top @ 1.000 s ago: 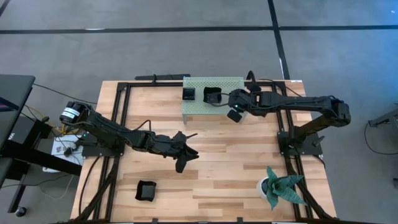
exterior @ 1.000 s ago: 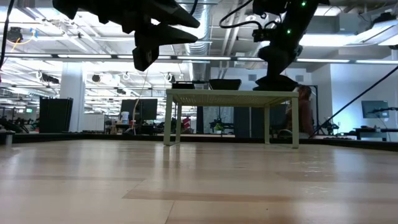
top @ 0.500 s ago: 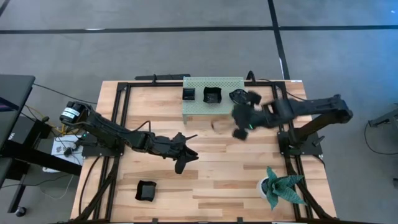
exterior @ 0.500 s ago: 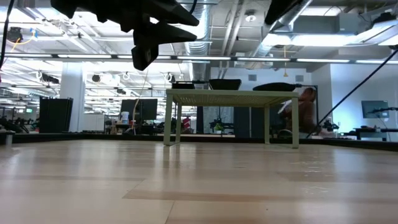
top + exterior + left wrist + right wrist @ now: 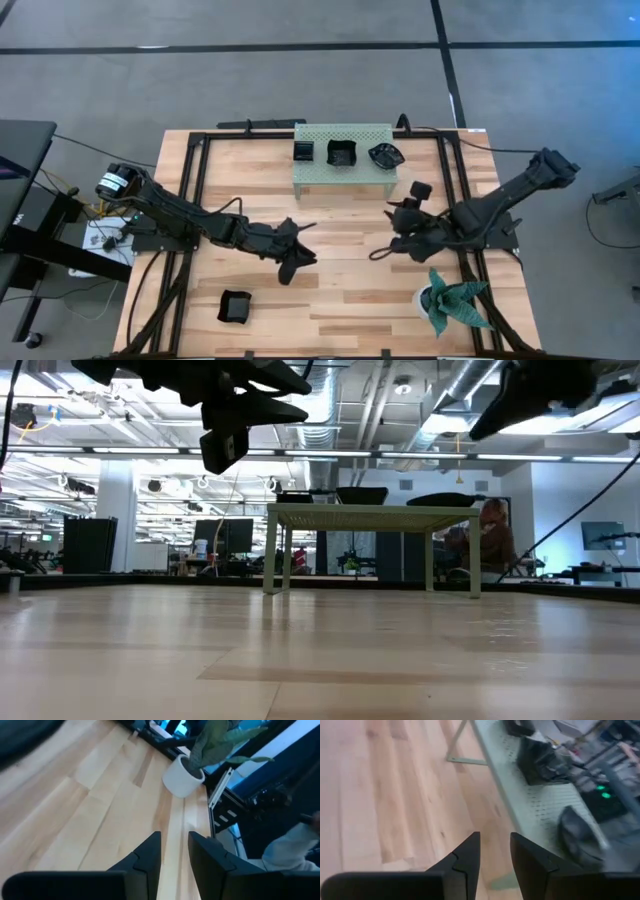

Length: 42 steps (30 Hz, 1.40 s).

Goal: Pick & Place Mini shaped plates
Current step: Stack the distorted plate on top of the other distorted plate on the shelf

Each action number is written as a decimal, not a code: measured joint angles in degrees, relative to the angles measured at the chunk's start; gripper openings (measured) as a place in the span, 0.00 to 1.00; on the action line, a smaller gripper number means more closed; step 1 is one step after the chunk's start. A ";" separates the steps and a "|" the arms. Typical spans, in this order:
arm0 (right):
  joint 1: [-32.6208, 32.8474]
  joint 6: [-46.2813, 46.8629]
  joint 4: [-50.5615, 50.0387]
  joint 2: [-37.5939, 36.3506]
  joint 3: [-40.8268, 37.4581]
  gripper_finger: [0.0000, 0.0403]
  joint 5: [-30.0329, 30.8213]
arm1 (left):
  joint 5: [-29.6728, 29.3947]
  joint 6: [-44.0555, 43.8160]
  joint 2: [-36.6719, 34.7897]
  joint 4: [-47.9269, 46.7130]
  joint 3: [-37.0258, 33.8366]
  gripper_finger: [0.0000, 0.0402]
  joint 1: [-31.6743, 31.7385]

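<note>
Three plates (image 5: 344, 153) sitting in a row on the green rack (image 5: 310, 174) at the counter's (image 5: 340, 300) far edge, a fourth plate (image 5: 235, 306) near the front-left corner. Left gripper (image 5: 290, 263) mid-counter, fingers slightly parted, holding nothing; right gripper (image 5: 398, 243) right of centre near the plant (image 5: 452, 299), fingers likewise parted and empty.

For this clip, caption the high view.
Three plates on the green rack, one left on the table; both arms hover, plant nearby.

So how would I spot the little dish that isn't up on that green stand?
Start at the pale green perforated stand at the table's far edge, where three black mini plates sit in a row. Cross the wooden table to the near left part, past the left gripper. The lone black dish there lies flat on bare wood with nothing beside it.
</note>
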 joint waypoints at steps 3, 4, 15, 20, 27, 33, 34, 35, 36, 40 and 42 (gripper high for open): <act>-0.69 -7.55 10.97 -2.99 -6.29 0.25 -3.19 | 0.69 -0.78 0.00 -0.36 0.00 0.25 -0.03; -0.86 -11.07 16.51 -3.68 -8.49 0.25 -4.86 | 0.69 -0.78 0.00 -0.78 0.00 0.25 -0.03; -7.71 -39.04 63.73 -4.62 -20.34 0.25 -61.65 | 7.05 -16.29 -0.02 -19.09 0.00 0.25 -0.95; -9.08 -33.74 63.97 -2.61 -20.40 0.25 -61.93 | 17.63 -20.08 -0.15 -36.08 -0.01 0.25 -2.43; -10.71 -33.47 64.35 -0.71 -20.40 0.25 -61.91 | 22.76 -5.10 -4.04 -40.13 -0.02 0.22 -4.44; -12.20 -34.16 64.42 -1.10 -20.40 0.25 -61.93 | 20.51 -3.85 -8.48 -47.41 0.00 0.17 -8.29; -12.44 -35.03 64.40 -1.14 -20.40 0.25 -61.93 | 19.44 -2.48 -8.50 -48.63 0.00 0.17 -9.60; -12.68 -35.98 64.38 -1.14 -20.40 0.25 -61.91 | 18.33 -1.35 -8.48 -49.65 -0.04 0.16 -11.01; -12.97 -36.86 64.22 -1.14 -20.40 0.25 -61.91 | 17.13 -0.96 -8.25 -49.90 -0.20 0.16 -12.55; -13.94 -37.97 64.06 -1.14 -20.40 0.25 -61.92 | 12.10 -3.74 -6.13 -49.54 -1.01 0.17 -17.52; -14.34 -38.00 64.01 -1.12 -20.40 0.25 -61.92 | 11.94 -5.97 -5.07 -49.35 -1.01 0.18 -18.58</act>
